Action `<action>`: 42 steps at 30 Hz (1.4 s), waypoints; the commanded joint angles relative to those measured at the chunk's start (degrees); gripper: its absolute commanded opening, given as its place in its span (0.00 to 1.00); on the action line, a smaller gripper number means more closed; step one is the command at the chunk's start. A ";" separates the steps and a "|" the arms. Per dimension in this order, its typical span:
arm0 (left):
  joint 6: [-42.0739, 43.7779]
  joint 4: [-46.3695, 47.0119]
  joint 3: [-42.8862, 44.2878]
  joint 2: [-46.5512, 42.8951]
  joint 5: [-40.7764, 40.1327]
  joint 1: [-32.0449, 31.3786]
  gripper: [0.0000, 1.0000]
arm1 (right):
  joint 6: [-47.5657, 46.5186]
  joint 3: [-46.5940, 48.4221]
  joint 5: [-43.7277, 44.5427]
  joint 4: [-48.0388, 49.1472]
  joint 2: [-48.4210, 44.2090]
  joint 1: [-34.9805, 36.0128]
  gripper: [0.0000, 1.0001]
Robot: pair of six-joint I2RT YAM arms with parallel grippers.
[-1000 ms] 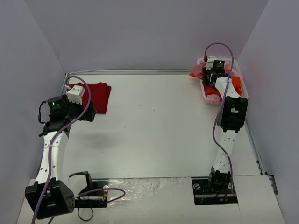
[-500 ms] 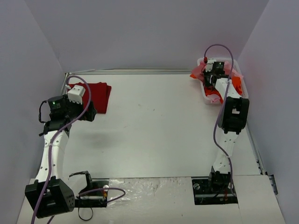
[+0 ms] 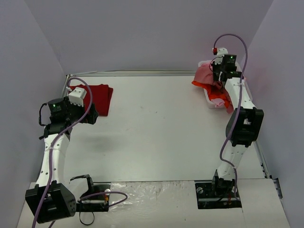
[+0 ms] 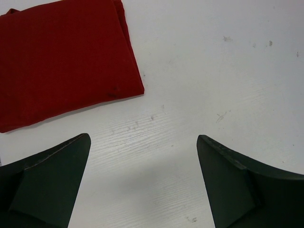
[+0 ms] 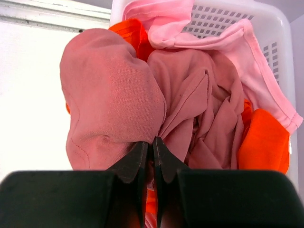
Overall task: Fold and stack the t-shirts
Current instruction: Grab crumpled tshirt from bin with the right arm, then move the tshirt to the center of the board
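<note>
The right gripper point(image 5: 152, 142), pinched shut on a rose-red t-shirt point(image 5: 114, 95), holds it over the white basket point(image 5: 280, 38) at the table's point(image 3: 156, 133) far right corner; the left gripper point(image 4: 142, 140) gapes empty near the folded crimson t-shirt point(image 4: 61, 57), far left

Table point(image 3: 156, 128) middle lies open; folded crimson t-shirt point(image 3: 97, 97) at ten o'clock, lattice basket point(image 5: 223, 19) (heaped with t-shirts point(image 5: 199, 95)) at two.
</note>
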 commanded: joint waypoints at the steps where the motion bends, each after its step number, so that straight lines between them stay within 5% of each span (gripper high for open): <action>1: -0.19 0.45 0.42 -1.69 1.35 0.41 0.94 | 0.09 2.24 1.33 -2.35 -2.59 0.36 0.00; 14: -0.45 0.53 0.42 -1.52 1.79 0.58 0.94 | 1.93 6.11 -2.01 -5.17 -14.27 0.98 0.00; 22: -0.54 0.44 0.42 -1.69 1.88 0.67 0.94 | 0.97 17.69 -3.85 -10.26 -15.51 3.70 0.00; 32: -0.27 0.53 0.33 -1.25 1.44 0.84 0.94 | -4.66 22.03 -0.86 -20.89 -22.54 26.54 0.00; 39: -0.27 0.71 0.07 -1.43 1.70 1.02 0.94 | -8.76 8.32 -16.23 -23.36 -30.44 29.37 0.00; 40: -0.27 0.71 0.06 -1.34 1.79 1.11 0.94 | -9.66 7.00 -16.25 -24.41 -30.89 29.37 0.09; 41: -0.19 0.71 0.06 -1.17 1.79 1.11 0.94 | -10.10 4.38 -15.38 -24.42 -31.24 29.37 0.31; 42: -0.19 0.79 0.15 -1.17 1.88 1.11 0.94 | -10.89 3.14 -14.67 -24.33 -31.94 29.28 0.42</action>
